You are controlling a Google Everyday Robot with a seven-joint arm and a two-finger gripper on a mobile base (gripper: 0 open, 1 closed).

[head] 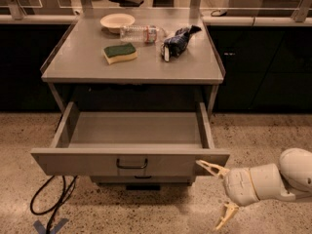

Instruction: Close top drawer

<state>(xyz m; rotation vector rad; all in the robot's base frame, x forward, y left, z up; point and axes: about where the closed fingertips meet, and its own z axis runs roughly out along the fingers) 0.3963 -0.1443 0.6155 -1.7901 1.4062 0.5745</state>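
The top drawer (87, 161) is a wide grey metal drawer, pulled far out, its shallow tray empty. Its flat front panel has a small dark wire pull (131, 165) at centre. My gripper (218, 192) is at the lower right, just in front of the panel's right end. It is open: the upper finger (210, 167) touches or nearly touches the panel's right corner, the lower finger (226, 216) hangs well below it over the floor.
On the grey cabinet top (78, 67) lie a green-and-yellow sponge (120, 53), a cream bowl (117, 21), a plastic bottle (142, 32) and a dark bag (178, 39). A black cable (48, 204) loops on the floor at the left. A lower drawer front (141, 179) shows beneath.
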